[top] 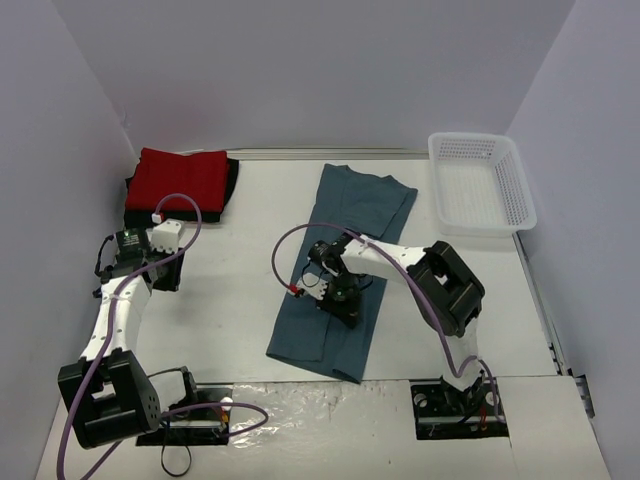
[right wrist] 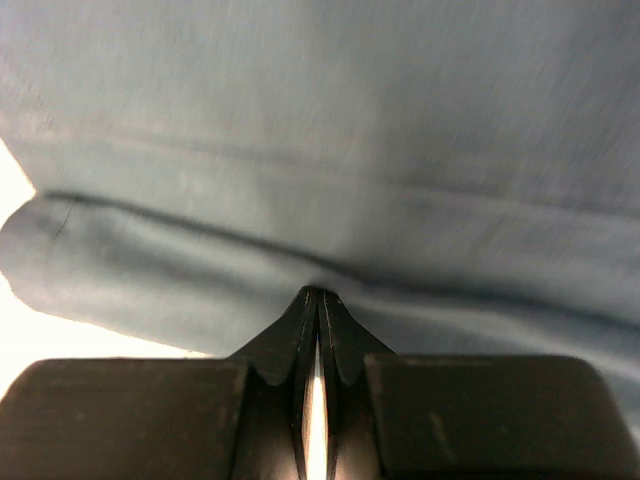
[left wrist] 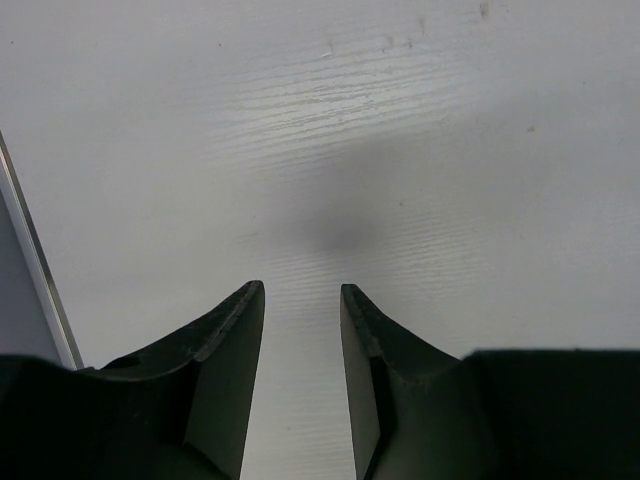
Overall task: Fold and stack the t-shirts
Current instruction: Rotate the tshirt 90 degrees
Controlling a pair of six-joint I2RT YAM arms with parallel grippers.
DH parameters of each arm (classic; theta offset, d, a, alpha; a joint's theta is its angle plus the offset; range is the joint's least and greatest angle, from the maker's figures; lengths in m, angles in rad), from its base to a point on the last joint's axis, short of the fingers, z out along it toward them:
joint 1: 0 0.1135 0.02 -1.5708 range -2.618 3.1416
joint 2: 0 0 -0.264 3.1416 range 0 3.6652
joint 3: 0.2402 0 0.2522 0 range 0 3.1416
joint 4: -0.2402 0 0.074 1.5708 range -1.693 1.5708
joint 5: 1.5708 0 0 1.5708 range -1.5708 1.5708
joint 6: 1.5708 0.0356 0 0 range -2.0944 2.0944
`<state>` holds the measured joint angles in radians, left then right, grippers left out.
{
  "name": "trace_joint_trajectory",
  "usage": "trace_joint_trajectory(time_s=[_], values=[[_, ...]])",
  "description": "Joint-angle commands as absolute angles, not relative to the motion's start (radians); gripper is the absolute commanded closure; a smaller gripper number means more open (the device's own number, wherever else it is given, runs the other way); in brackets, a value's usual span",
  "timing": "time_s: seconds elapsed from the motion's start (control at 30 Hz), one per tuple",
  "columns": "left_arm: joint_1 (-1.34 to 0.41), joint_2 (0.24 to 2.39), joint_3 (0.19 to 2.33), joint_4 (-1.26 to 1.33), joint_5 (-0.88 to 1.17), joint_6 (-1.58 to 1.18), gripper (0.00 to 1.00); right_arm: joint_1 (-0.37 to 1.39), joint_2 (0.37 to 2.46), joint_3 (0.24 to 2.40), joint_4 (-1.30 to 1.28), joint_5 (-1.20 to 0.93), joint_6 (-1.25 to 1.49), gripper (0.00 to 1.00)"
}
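Note:
A slate-blue t-shirt (top: pixel 358 225) lies as a long folded strip down the middle of the table. My right gripper (top: pixel 345 305) is low over its middle, shut, and its tips (right wrist: pixel 318 292) pinch a pucker of the blue cloth (right wrist: pixel 350 150). At the back left a folded bright red t-shirt (top: pixel 178 182) rests on a black t-shirt (top: pixel 232 180), of which only the edges show. Over bare table at the left, in front of that pile, my left gripper (top: pixel 165 275) points down. Its jaws (left wrist: pixel 300 290) stand partly open with nothing between them.
A white lattice basket (top: pixel 520 195) stands at the back right corner, with nothing seen in it. Walls close the table on the left, back and right. A metal rail (left wrist: pixel 35 270) runs along the table's left edge near my left gripper.

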<state>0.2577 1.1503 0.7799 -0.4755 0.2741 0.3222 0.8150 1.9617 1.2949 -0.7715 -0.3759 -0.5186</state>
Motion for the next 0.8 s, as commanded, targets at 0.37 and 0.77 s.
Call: trace_joint_trajectory(time_s=[0.37, 0.77], values=[[0.265, 1.138, 0.828, -0.511, 0.33, 0.345, 0.65, 0.55, 1.966, 1.729, -0.947, -0.324, -0.529, 1.0], [0.264, 1.143, 0.833, -0.515, 0.357, 0.348, 0.65, 0.382, 2.235, 1.93, -0.85, -0.069, -0.396, 1.0]])
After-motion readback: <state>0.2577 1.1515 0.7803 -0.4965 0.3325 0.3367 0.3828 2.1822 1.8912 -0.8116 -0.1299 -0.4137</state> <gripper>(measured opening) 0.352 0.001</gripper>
